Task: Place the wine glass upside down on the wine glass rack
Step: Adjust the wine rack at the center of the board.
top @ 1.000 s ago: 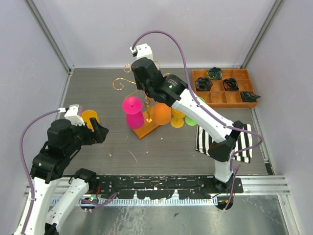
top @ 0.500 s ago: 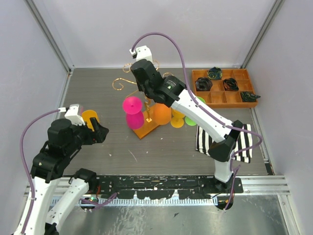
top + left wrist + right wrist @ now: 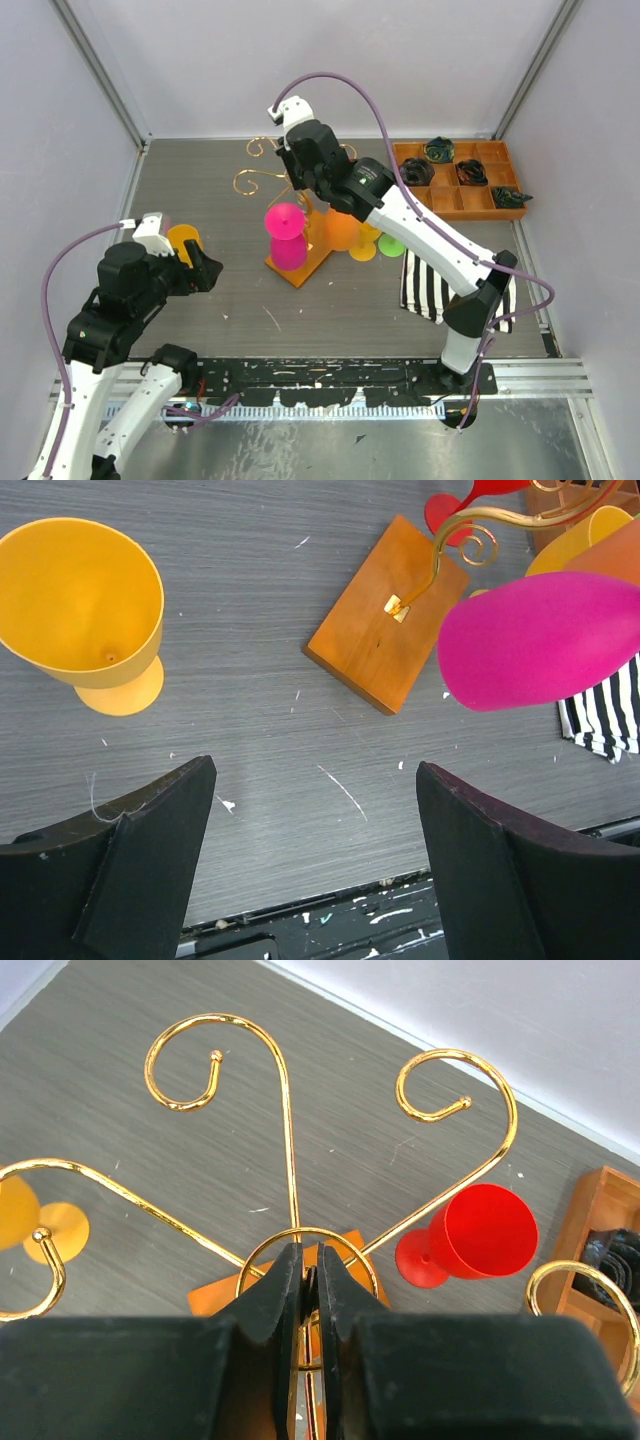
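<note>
Right tool point(image 3: 308, 1260) pinching the wine glass rack point(image 3: 372, 645) at its centre ring
Left tool point(image 3: 315, 780) spread wide above the desk point(image 3: 260, 540) — yellow wine glass point(image 3: 85, 600) nearby

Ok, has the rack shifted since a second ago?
Yes. The rack has slid slightly right, toward the wooden tray, with the right gripper closed on its top.

Bare worktop point(image 3: 330, 310) lies open before the wine glass rack point(image 3: 303, 273); obstacles: pink glass point(image 3: 287, 235) and orange glass point(image 3: 340, 232) crowding it, yellow glass point(image 3: 183, 240) standing leftward.
</note>
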